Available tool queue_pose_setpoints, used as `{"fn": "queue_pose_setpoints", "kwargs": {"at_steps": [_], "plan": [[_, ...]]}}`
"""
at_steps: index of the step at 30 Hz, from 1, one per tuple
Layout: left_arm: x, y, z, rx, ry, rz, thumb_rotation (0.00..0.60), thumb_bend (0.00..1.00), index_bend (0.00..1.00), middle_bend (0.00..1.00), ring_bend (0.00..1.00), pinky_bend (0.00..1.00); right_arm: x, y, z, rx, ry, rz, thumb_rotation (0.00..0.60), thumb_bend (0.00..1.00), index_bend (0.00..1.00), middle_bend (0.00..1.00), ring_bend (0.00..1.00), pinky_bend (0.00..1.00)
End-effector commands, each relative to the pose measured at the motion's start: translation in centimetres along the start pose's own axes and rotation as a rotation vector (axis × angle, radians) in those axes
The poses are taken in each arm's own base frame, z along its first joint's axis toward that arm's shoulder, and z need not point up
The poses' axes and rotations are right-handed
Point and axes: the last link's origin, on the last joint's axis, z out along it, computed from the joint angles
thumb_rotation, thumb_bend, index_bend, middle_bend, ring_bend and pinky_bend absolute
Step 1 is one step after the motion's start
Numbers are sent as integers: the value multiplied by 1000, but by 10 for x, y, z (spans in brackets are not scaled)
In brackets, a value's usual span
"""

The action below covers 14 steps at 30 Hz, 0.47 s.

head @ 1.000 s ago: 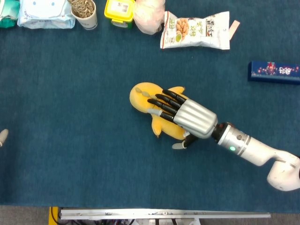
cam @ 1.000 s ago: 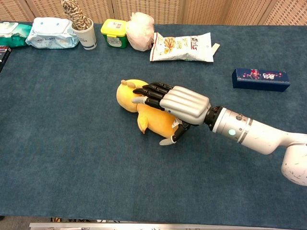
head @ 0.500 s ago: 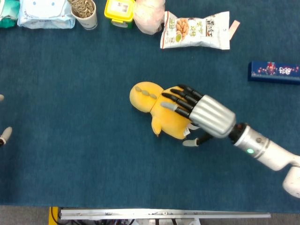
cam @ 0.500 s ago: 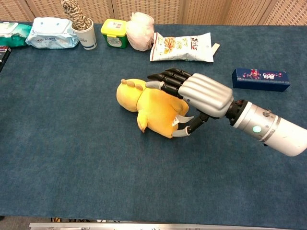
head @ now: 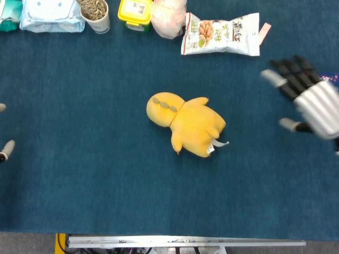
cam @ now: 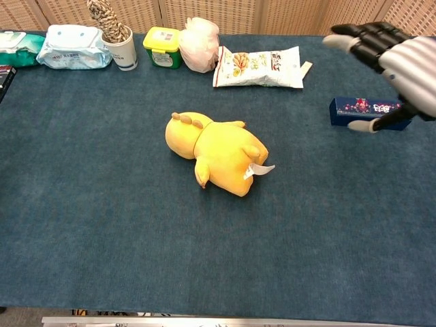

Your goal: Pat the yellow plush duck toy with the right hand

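Observation:
The yellow plush duck [head: 186,124] [cam: 214,152] lies face down in the middle of the blue table, head to the left, with a white tag at its tail. Nothing touches it. My right hand [head: 310,100] [cam: 392,58] hovers high at the far right, well clear of the duck, with its fingers spread and nothing in it. Only the fingertips [head: 4,149] of my left hand show at the left edge of the head view; how the hand is set is unclear.
A snack bag [cam: 259,67], a white bundle [cam: 199,44], a yellow-lidded tub [cam: 162,46], a cup of sticks [cam: 117,37] and wipes packs [cam: 73,46] line the back edge. A dark blue box [cam: 368,112] lies at the right, below my right hand.
My right hand lifted off the duck's back and swung up and far to the right. The duck stayed in place.

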Motion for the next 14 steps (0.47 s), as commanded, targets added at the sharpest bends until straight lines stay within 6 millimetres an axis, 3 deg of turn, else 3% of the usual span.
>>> {"fn": "queue_pose_setpoints", "kwargs": {"at_steps": [1, 10, 14], "plan": [[0, 2, 0, -7, 2, 2, 600, 220, 267, 262, 235, 155, 14, 22, -24, -125, 17, -30, 600, 0, 0, 3, 0, 0], [-3, 9, 2, -34, 4, -5, 600, 220, 267, 263, 235, 154, 38, 62, -79, -348, 80, -84, 600, 0, 9, 150, 0, 19], [-2, 11, 1, -38, 9, -5, 600, 220, 267, 262, 235, 153, 41, 75, -105, -426, 47, -98, 600, 0, 19, 159, 0, 55]]}}
